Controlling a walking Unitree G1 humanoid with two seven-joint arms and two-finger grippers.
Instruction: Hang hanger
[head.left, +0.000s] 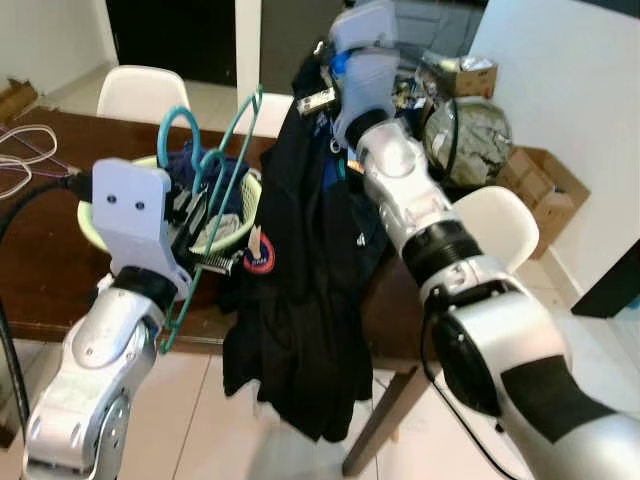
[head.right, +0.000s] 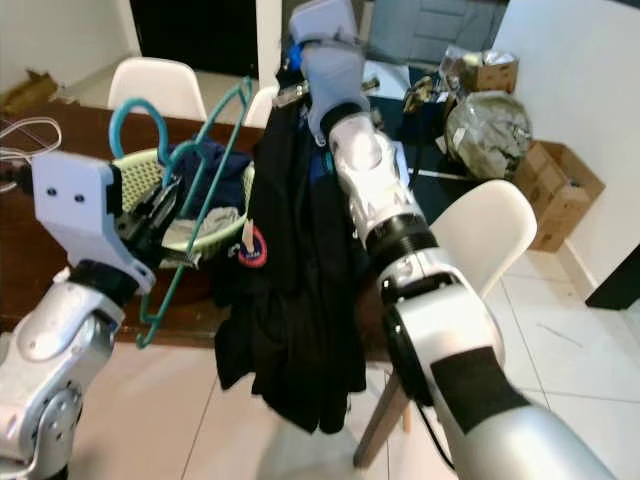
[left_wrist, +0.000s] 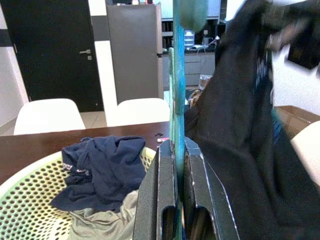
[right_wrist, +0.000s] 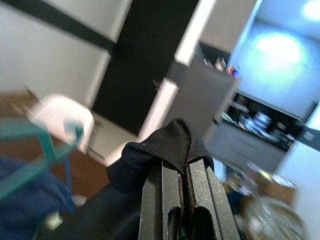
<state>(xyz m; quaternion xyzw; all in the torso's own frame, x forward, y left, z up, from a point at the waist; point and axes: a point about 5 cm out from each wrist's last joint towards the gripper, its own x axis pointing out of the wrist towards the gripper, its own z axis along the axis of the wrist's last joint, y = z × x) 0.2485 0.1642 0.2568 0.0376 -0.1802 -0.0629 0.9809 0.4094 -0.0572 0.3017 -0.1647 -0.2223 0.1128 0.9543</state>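
Note:
A teal hanger stands upright over the laundry basket, and my left gripper is shut on its thin bar, as the left wrist view shows with the hanger pinched between the black fingers. A black garment hangs down past the table's front edge. My right gripper holds it up high by a fold of cloth; in the right wrist view the black fabric is clamped between the fingers. Hanger and garment are side by side, close together.
A pale green basket with a navy cloth and grey cloth sits on the dark wooden table. White chairs stand behind, another at the right. Boxes and bags lie by the white wall.

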